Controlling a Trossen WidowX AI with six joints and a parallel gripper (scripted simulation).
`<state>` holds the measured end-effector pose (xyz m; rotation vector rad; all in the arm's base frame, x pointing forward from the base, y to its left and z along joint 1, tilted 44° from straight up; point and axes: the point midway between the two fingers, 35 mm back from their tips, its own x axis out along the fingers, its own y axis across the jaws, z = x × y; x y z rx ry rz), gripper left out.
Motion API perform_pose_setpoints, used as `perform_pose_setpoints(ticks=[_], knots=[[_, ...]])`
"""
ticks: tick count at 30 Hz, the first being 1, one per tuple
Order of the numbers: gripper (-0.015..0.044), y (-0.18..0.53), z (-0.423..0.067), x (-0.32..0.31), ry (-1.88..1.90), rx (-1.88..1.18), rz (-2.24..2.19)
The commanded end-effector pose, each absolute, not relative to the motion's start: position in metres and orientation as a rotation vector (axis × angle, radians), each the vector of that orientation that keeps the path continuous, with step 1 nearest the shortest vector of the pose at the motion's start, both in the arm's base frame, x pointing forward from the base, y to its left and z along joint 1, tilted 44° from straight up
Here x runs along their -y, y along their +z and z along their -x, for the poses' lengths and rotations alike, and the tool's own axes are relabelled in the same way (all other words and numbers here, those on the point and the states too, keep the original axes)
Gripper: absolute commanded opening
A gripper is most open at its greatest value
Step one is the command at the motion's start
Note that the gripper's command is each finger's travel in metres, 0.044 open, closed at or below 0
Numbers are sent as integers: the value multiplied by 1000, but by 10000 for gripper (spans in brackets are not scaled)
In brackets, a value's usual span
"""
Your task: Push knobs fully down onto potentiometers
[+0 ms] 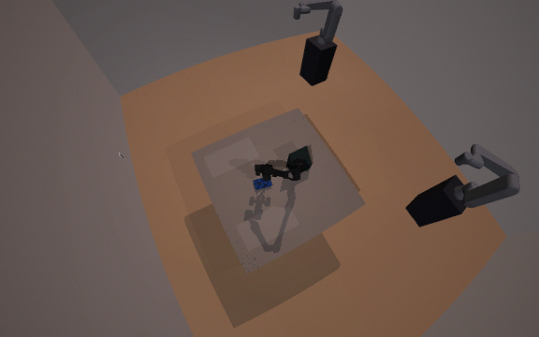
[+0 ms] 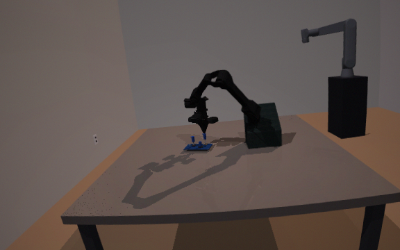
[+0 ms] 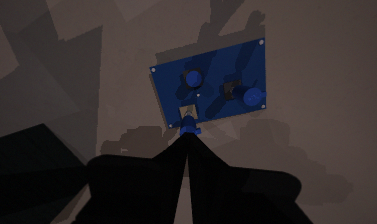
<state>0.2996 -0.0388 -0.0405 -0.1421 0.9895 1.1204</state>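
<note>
Wrist view: the black two-fingered tool (image 3: 188,142) points down, its fingers pressed together to a single tip with nothing between them. The tip sits directly over a small blue cylindrical knob (image 3: 188,126) at the 6 o'clock edge of the flat blue rectangular circuit board (image 3: 214,70). Whether tip and knob touch cannot be told from here; they overlap in the picture. Just past that knob, toward 12 o'clock, a pale square patch shows on the board. A second blue round knob (image 3: 192,79) stands toward 11 o'clock on a dark round base. A third, larger blue knob (image 3: 252,96) lies at about 2 o'clock from the tool tip, beside a dark blocky part. Small pale dots mark the board corners. The board is tilted in the frame, its long side running from 8 to 2 o'clock.

Exterior view: the board (image 2: 198,148) rests on the grey-brown desk (image 2: 290,180), near the middle of the far half. The black jointed arm (image 2: 221,81) arches over from a dark green box base (image 2: 267,126) at 3 o'clock of the board. The tool (image 2: 204,133) hangs vertical, its tip just above one of two upright blue knobs (image 2: 204,137); the other (image 2: 192,139) stands free beside it at 9 o'clock.

Top view: the board (image 1: 262,183) lies at 8 o'clock from the base.
</note>
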Motion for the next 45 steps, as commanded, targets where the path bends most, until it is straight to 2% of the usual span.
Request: perform_pose_setpoints(ticks=[1,45], knots=[[0,-41,-300,37,1121,-988,137],[0,-48,-301,30,1121,-987,136]])
